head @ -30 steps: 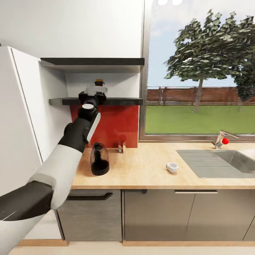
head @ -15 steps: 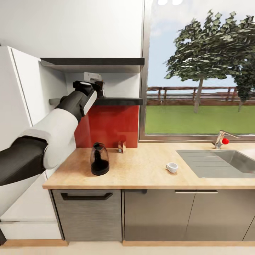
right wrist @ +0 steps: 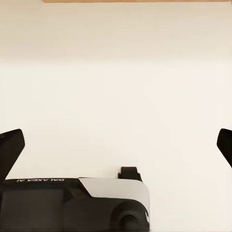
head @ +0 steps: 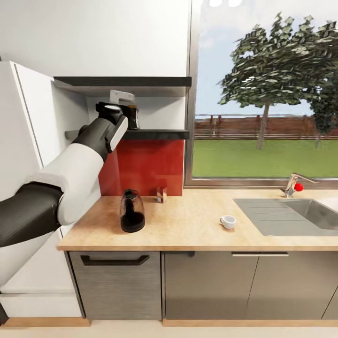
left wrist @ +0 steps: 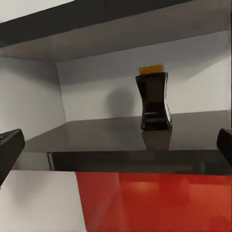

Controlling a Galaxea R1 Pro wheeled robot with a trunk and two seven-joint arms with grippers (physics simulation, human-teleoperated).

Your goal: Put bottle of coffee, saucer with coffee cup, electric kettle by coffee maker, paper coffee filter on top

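Left wrist view: the left pincer (left wrist: pixel 116 145) is spread wide, its fingertips at the frame's side edges, short of the bottle of coffee (left wrist: pixel 153 99) upright on the shelf (left wrist: pixel 121 135), centre right. Fetching it is underway; next, reach forward around it.

Dark bottle of coffee (left wrist: pixel 154 101) with an orange-yellow cap stands upright on a dark glossy shelf (left wrist: pixel 96 137), toward the back, near the pale wall (left wrist: pixel 96 92); its reflection shows on the shelf surface. Another dark shelf (left wrist: pixel 121 29) runs overhead. Red backsplash (left wrist: pixel 154 203) sits below the shelf edge, with a white panel (left wrist: pixel 38 200) beside it. Two black fingertips (left wrist: pixel 8 147) of the left gripper (left wrist: pixel 116 145) poke in at opposite edges, spread wide apart, well short of the bottle and touching nothing.
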